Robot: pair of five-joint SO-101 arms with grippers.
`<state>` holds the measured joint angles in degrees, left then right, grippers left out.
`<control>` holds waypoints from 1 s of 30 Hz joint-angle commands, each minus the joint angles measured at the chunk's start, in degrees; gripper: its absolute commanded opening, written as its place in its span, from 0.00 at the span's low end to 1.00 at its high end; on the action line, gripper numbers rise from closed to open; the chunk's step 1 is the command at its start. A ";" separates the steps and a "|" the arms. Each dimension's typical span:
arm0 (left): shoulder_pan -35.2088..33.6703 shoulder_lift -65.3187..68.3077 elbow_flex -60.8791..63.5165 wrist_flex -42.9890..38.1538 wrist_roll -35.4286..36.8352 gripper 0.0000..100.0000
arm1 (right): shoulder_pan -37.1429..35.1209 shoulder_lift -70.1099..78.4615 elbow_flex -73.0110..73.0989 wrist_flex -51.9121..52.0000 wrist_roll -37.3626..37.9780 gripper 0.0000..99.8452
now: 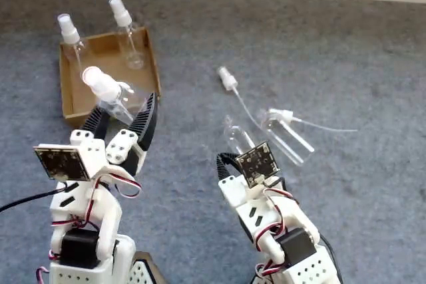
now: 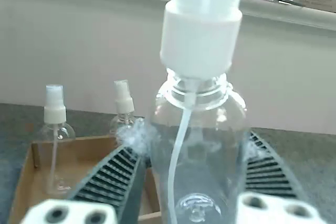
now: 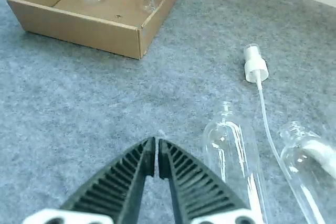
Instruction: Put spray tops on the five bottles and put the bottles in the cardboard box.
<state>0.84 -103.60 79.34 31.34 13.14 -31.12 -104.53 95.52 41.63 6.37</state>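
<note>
My left gripper (image 1: 126,106) (image 2: 194,174) is shut on a clear bottle (image 1: 114,98) (image 2: 202,129) that carries a white spray top (image 2: 202,30). It holds the bottle upright at the near edge of the cardboard box (image 1: 68,98) (image 2: 21,192). Two capped bottles (image 1: 73,41) (image 1: 128,34) stand in the box. My right gripper (image 3: 156,161) is shut and empty just above the cloth, beside an uncapped bottle (image 3: 231,145) (image 1: 237,136) lying flat. A second uncapped bottle (image 1: 287,136) (image 3: 310,156) lies further right with a spray top (image 1: 279,115) against it. A loose spray top (image 1: 227,79) (image 3: 254,66) lies beyond them.
Grey cloth (image 1: 333,44) covers the table, with open room to the right and at the back. The loose spray tops trail long thin tubes (image 1: 247,112) across the cloth. A pale wall runs along the far edge.
</note>
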 commanded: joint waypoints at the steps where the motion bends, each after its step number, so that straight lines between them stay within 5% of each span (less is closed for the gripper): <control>1: -0.84 0.92 -3.74 0.18 -6.07 0.16 | 0.84 -0.84 1.19 -1.63 -0.62 0.01; 8: -4.00 5.14 -5.76 0.09 -6.95 0.16 | 0.84 -0.84 1.27 -1.63 -0.62 0.01; 21: -8.13 45.05 -23.87 -0.44 -6.77 0.16 | 0.84 -0.84 1.27 -1.63 -0.62 0.01; 30: -8.13 62.37 -25.19 -19.08 -6.68 0.16 | 0.84 -0.84 1.27 -1.63 -0.62 0.01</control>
<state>-6.81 -46.46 58.24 20.62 6.99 -31.12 -104.53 95.52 41.63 6.37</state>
